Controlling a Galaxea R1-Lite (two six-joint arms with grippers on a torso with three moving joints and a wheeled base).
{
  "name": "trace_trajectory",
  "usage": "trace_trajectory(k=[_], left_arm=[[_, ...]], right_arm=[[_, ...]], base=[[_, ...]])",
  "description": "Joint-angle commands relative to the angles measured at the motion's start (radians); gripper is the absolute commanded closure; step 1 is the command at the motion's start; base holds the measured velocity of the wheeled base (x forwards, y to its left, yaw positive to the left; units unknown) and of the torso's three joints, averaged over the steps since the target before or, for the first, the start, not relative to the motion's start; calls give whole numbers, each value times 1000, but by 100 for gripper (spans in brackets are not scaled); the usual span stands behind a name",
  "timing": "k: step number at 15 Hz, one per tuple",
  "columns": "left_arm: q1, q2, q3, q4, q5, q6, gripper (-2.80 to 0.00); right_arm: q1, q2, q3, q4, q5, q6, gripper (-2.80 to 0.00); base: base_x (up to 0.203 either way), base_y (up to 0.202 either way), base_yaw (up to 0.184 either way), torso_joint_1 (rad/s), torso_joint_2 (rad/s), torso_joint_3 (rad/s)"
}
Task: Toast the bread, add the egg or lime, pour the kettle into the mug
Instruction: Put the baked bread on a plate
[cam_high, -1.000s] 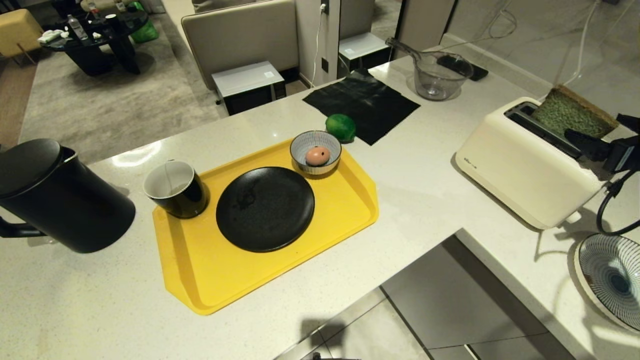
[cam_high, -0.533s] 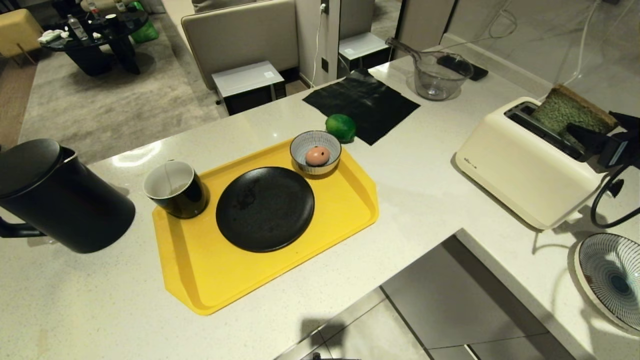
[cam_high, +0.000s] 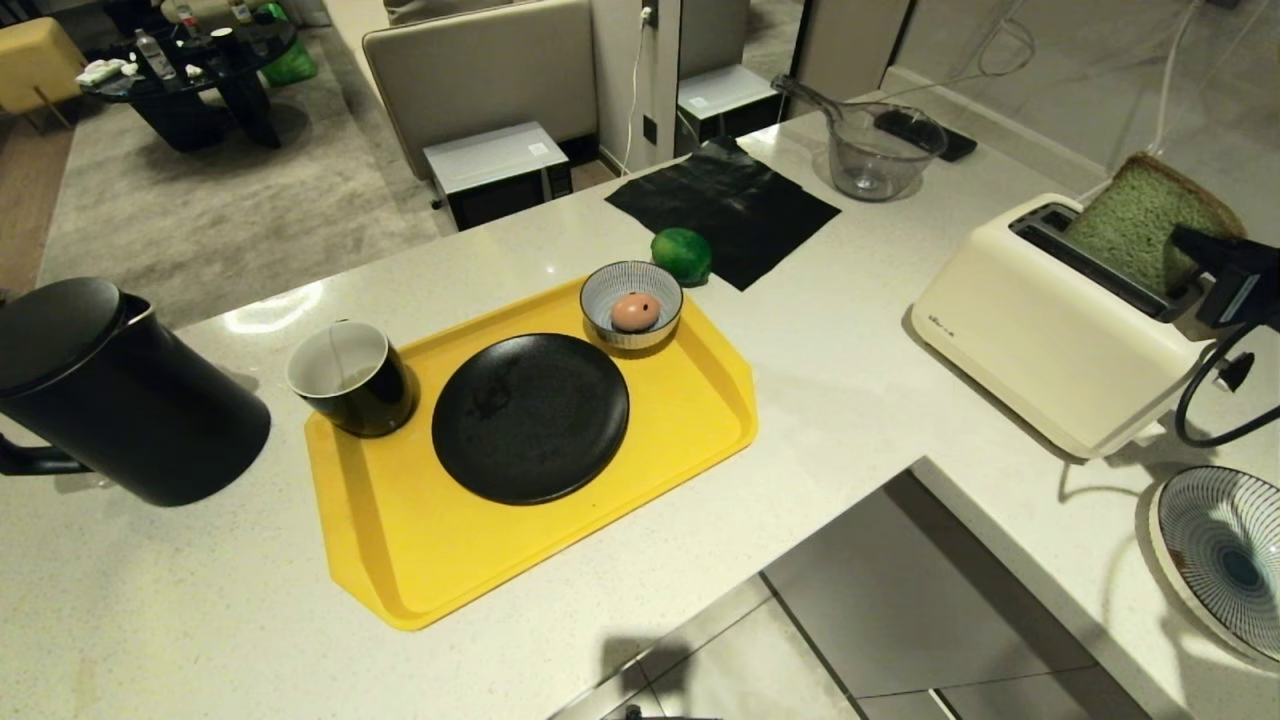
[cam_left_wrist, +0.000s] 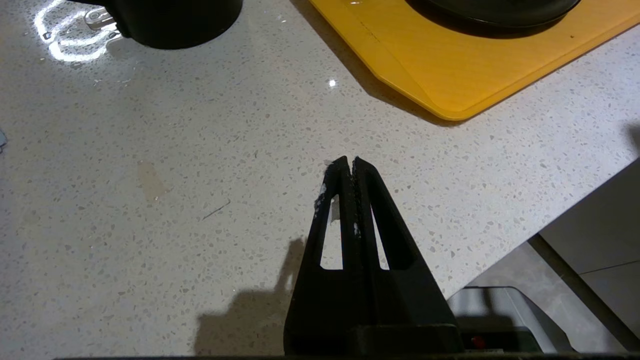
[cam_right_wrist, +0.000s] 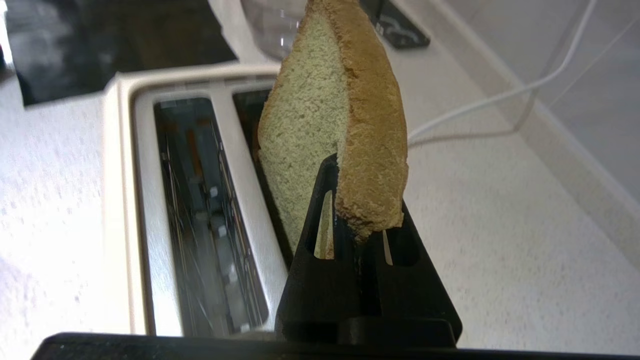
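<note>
Green bread (cam_high: 1135, 222): one slice | right hand (cam_right_wrist: 367, 220): pinching it | toaster (cam_high: 1050, 325): two slots | left hand (cam_left_wrist: 348, 165): pressed together

Pale green bread (cam_high: 1135, 225), yellow tray (cam_high: 400, 540), blue-white striped bowl (cam_high: 604, 287), cream toaster (cam_high: 1040, 340)

A: What does the left gripper (cam_left_wrist: 348, 162) look like?
B: Matte black: two long tapering fingers (cam_left_wrist: 367, 200), each with a slot, whitish specks near the tips.
A: And the right gripper (cam_right_wrist: 362, 220)?
B: Black, the same slotted shape, with a looping black cable (cam_high: 1205, 400).
</note>
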Motion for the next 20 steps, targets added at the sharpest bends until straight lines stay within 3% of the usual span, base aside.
trace_trajectory(k=[1,6,9,11,20], left_arm=[[0,-1,0,0,0,0,0],[1,-1,0,0,0,0,0],[0,0,1,0,0,0,0],[1,0,0,0,0,0,0],[1,-1,1,0,0,0,0]], right_arm=[[3,-16,19,-45,3,14,0],[1,-39,64,-121,2,34,0],[0,-86,57,-151,-29,139,0],[0,-114,46,-142,-49,161,0],[39,-334,32,166,-37,164,0]], base=[[0,0,0,0,0,0],[0,0,0,0,0,0],[0,0,0,0,0,0],[0,0,0,0,0,0],[0,0,0,0,0,0]])
